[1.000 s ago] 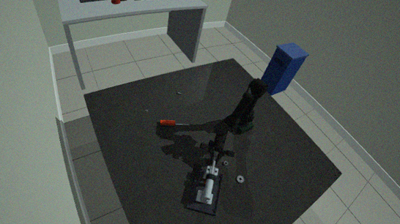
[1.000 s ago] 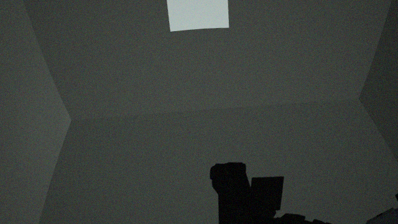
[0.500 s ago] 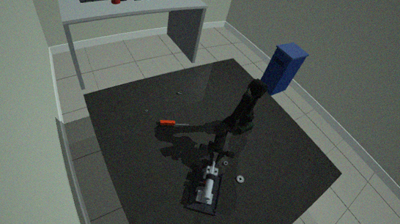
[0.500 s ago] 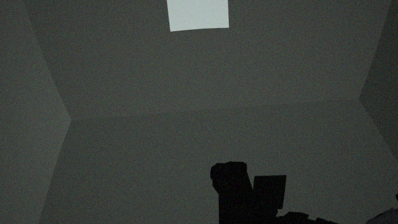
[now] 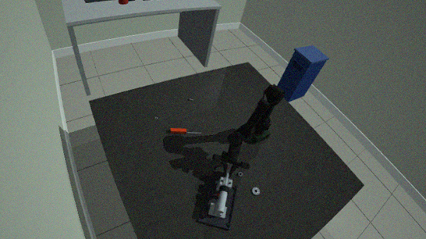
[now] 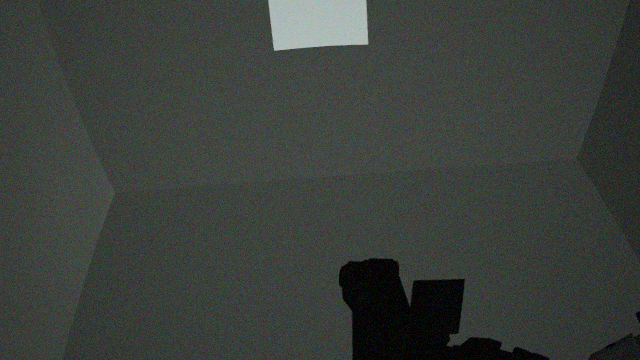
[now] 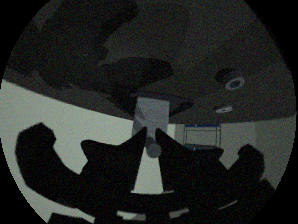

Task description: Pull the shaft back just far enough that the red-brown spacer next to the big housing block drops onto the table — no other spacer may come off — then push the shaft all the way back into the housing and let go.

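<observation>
My gripper (image 5: 229, 164) (image 7: 150, 129) is shut on the shaft (image 5: 227, 174) (image 7: 153, 150), whose round end shows just under the fingertips in the wrist view. In the top view the shaft runs from the fingers into a small pale bracket (image 5: 225, 182). Beyond it a dark ring (image 5: 224, 189) sits against the white cylindrical part of the housing block (image 5: 221, 202). A small red-brown patch (image 5: 218, 194), perhaps the spacer, shows left of the white part; whether it hangs on the shaft or lies loose is too small to tell. In the wrist view a pale block (image 7: 152, 112) stands behind the fingertips.
The fixture's dark base plate (image 5: 214, 225) lies under the housing. Two grey rings, a larger one (image 5: 255, 191) (image 7: 234, 83) and a smaller one (image 5: 240, 174) (image 7: 223, 109), lie right of it. An orange-handled screwdriver (image 5: 178, 130) lies further back left. The exterior view shows only arm parts (image 6: 377, 305), walls and ceiling.
</observation>
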Controlling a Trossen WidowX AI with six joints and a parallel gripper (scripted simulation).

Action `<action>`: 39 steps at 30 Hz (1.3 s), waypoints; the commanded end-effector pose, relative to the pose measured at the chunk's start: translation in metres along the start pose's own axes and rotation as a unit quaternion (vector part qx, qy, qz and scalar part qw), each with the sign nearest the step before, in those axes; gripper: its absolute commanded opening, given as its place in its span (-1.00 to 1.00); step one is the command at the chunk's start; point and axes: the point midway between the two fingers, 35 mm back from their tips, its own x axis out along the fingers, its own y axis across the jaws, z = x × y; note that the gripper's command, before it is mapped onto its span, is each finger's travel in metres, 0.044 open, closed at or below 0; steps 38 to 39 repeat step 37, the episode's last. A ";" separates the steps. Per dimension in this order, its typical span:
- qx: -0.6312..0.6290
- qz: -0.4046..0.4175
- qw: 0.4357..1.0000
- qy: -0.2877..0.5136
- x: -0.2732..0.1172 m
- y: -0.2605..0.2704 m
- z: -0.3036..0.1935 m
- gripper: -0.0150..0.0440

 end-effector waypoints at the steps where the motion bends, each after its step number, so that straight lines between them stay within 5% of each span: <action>1: 0.000 0.000 1.000 0.002 0.002 0.000 -0.003 -0.49; 23: 0.000 0.000 1.000 0.002 0.006 0.000 -0.006 -0.49; 37: 0.000 0.000 1.000 0.000 -0.001 0.001 -0.002 0.75; 39: 0.000 0.000 1.000 0.000 -0.001 0.001 -0.002 0.75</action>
